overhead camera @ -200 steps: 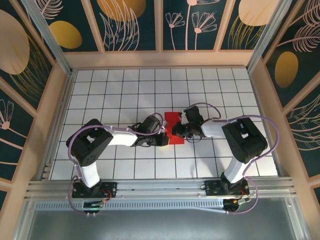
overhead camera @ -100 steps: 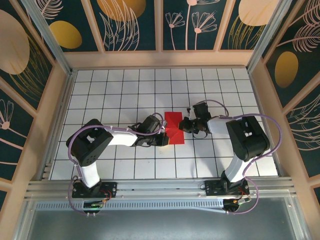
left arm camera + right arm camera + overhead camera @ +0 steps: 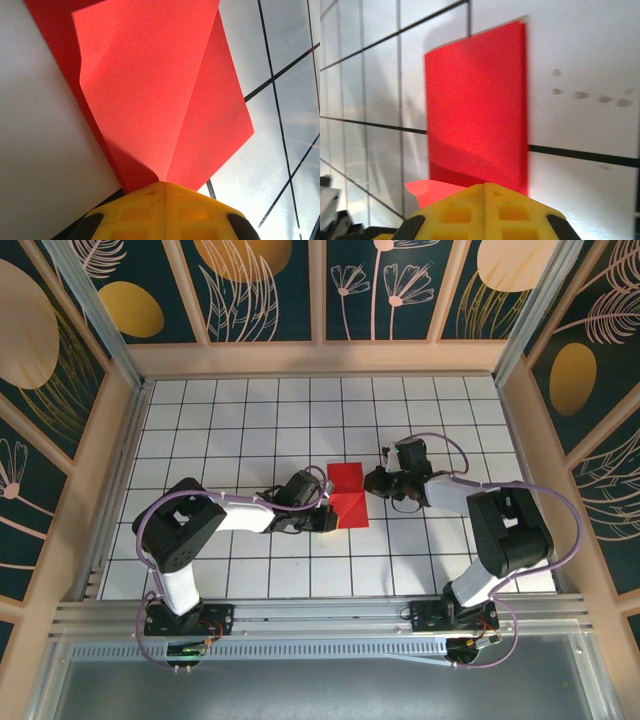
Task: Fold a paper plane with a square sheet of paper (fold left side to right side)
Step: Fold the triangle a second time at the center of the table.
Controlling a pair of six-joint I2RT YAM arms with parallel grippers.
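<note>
The square sheet of paper (image 3: 347,480) lies mid-table as a folded red strip, with one flap standing up off it near its near end. My left gripper (image 3: 327,514) is shut, its yellow tips (image 3: 163,186) resting against the paper (image 3: 150,90) where the raised flap's crease begins. I cannot tell whether it pinches the sheet or only presses on it. My right gripper (image 3: 372,483) is shut and sits at the sheet's right edge. Its tips (image 3: 485,186) are low over the table just short of the red paper (image 3: 475,100). The lifted flap (image 3: 427,192) shows at lower left.
The white gridded table (image 3: 240,420) stretches wide on all sides of the sheet. Wooden walls (image 3: 120,440) enclose left, right and back, and a metal rail (image 3: 320,610) runs along the near edge by the arm bases.
My right gripper has slid off the paper to the right and slightly back, its arm stretching out. The left gripper and the paper stay where they were.
</note>
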